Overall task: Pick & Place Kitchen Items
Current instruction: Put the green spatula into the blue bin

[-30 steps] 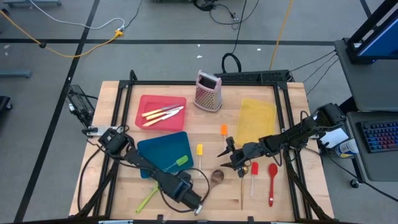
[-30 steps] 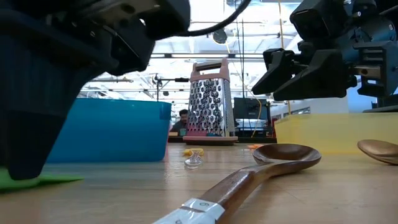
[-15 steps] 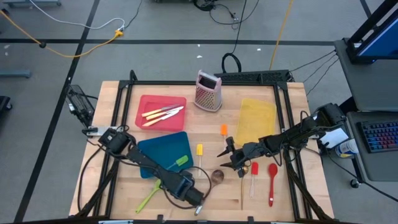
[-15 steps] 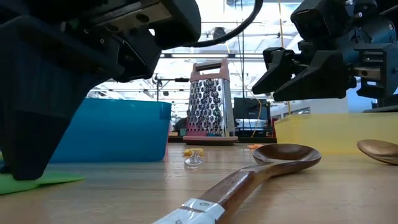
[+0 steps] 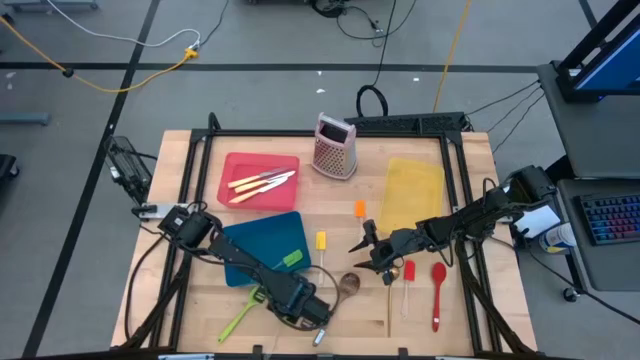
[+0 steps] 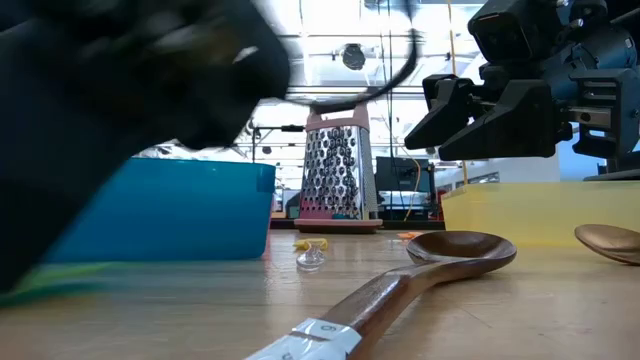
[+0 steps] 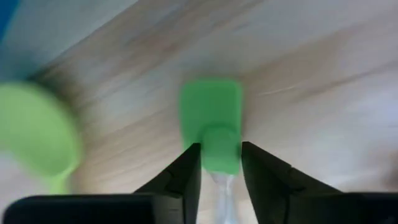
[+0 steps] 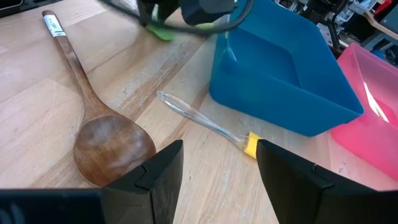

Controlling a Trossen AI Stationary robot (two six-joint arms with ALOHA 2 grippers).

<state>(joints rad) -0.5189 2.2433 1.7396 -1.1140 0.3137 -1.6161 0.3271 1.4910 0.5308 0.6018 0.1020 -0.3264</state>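
Observation:
My left gripper (image 7: 221, 149) points down near the table's front edge (image 5: 265, 297). Its fingers are closed on the neck of a green spatula (image 7: 210, 115) with a clear handle. The spatula moves with them just over the wood, and a green spoon (image 7: 37, 134) lies beside it. My right gripper (image 8: 217, 168) hangs open and empty above the table (image 5: 362, 250). Below it lie a wooden spoon (image 8: 112, 146) and a yellow spatula (image 8: 205, 124). My left gripper holds the green spatula from above, one finger (image 7: 189, 165) on each side of its neck (image 7: 219, 155), just behind the blade. The spatula moves low over the table.
A red bin (image 5: 232, 165) holds cream-handled knives. Nearer stands a blue bin (image 5: 250, 240) with a green utensil (image 5: 291, 258) in it, and a yellow bin (image 5: 413, 190) stands at the right. A grater (image 5: 335, 145) stands at the back. Orange (image 5: 360, 208) and red (image 5: 408, 275) spatulas and a red spoon (image 5: 437, 290) lie near my right gripper.
My left gripper has tipped with the green spatula and shows blurred in the low view, still turning. The spatula moves with the gripper.

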